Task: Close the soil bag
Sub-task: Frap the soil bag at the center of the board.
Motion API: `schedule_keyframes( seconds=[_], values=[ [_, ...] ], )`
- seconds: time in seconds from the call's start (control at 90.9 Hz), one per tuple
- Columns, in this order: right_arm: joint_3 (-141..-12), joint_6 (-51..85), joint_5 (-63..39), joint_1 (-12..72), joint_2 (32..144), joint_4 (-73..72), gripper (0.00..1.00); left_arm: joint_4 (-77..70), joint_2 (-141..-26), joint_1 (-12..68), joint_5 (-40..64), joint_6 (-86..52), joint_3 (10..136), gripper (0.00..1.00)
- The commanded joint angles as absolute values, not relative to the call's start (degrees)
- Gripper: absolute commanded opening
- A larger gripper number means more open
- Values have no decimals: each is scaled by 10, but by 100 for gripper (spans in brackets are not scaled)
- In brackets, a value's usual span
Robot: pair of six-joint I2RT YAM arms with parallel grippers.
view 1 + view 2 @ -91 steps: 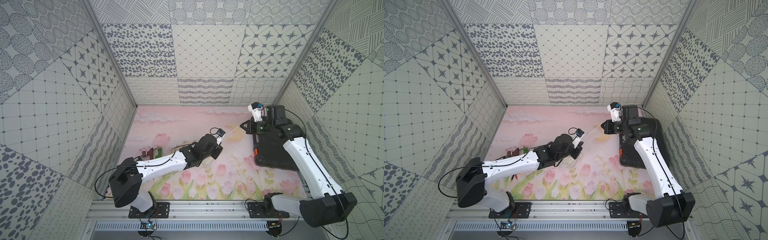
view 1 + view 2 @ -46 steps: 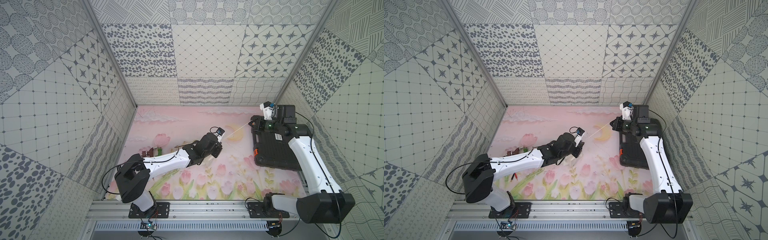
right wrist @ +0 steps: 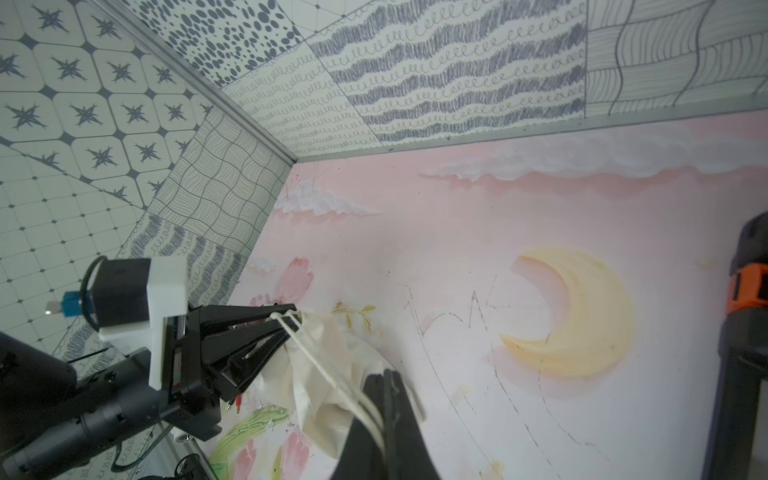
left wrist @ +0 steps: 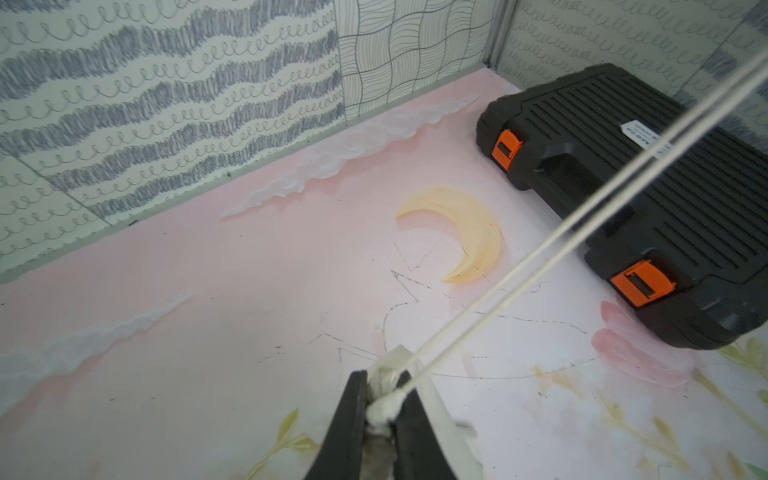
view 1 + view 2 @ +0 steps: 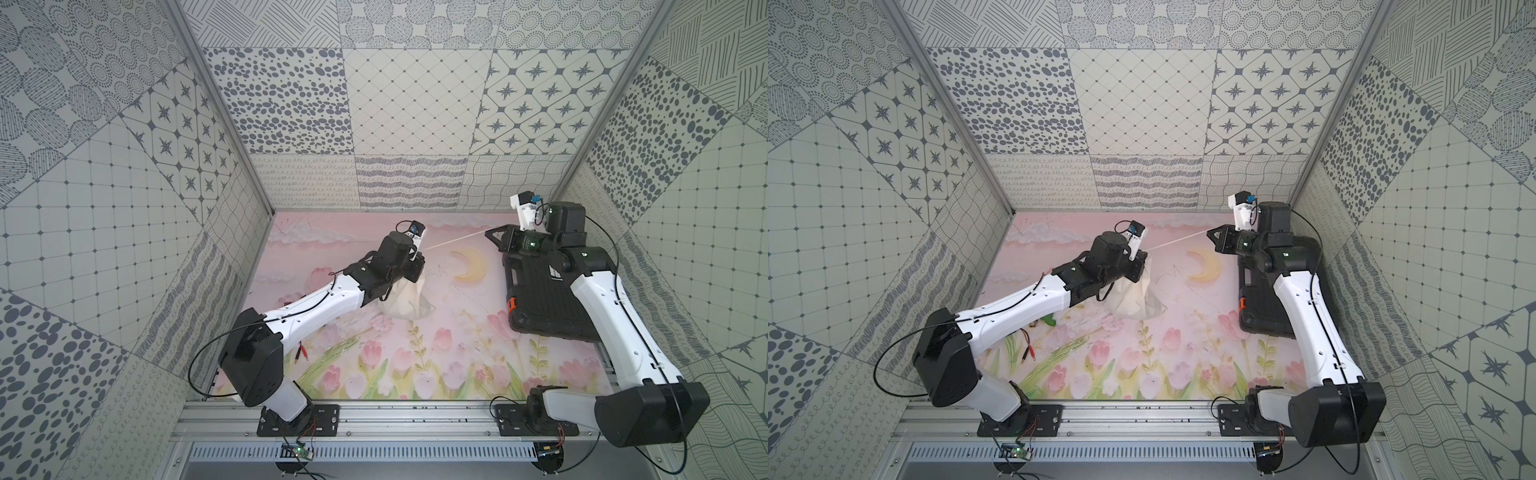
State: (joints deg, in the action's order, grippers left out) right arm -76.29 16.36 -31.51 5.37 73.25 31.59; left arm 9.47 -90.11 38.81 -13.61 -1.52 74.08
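Note:
The soil bag (image 5: pixel 405 303) (image 5: pixel 1133 301) is a cream cloth pouch standing on the painted mat, mid-table. My left gripper (image 5: pixel 419 266) (image 5: pixel 1142 259) (image 4: pixel 384 380) is shut on its bunched neck (image 4: pixel 390 409). From there a thin pale cord (image 5: pixel 453 240) (image 5: pixel 1177 240) (image 4: pixel 540 266) runs taut as two strands to my right gripper (image 5: pixel 490 232) (image 5: pixel 1210 234) (image 3: pixel 384 376), which is shut on it. The right wrist view shows the bag (image 3: pixel 328 374) hanging below the left gripper (image 3: pixel 286 316), with the cord (image 3: pixel 316 361) leading into the right jaws.
A black ribbed case (image 5: pixel 540 299) (image 5: pixel 1258 299) (image 4: pixel 648 174) with orange latches lies at the right, under my right arm. Red-tipped leads (image 5: pixel 301 353) (image 5: pixel 1027 353) lie near the left arm. The back wall is close behind the right wrist.
The stretch of cord between the grippers has grown longer. My left gripper moved back with the bag's neck, and the right gripper moved back toward the far wall.

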Motion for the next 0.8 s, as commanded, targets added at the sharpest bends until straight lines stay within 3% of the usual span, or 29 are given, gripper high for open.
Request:
schedule_keyframes(
  seconds=[0.0,0.341,0.605,0.792],
  values=[
    [-801,173,-210,44,720,106,0,502,-877,315,-362,62,794,5],
    [-772,179,-233,85,697,72,0,398,-844,351,-251,90,687,23],
    [-762,176,-255,103,679,73,0,203,-799,419,-81,138,691,59],
    [-746,176,-263,104,667,79,0,159,-824,430,-31,141,747,75]
  ],
)
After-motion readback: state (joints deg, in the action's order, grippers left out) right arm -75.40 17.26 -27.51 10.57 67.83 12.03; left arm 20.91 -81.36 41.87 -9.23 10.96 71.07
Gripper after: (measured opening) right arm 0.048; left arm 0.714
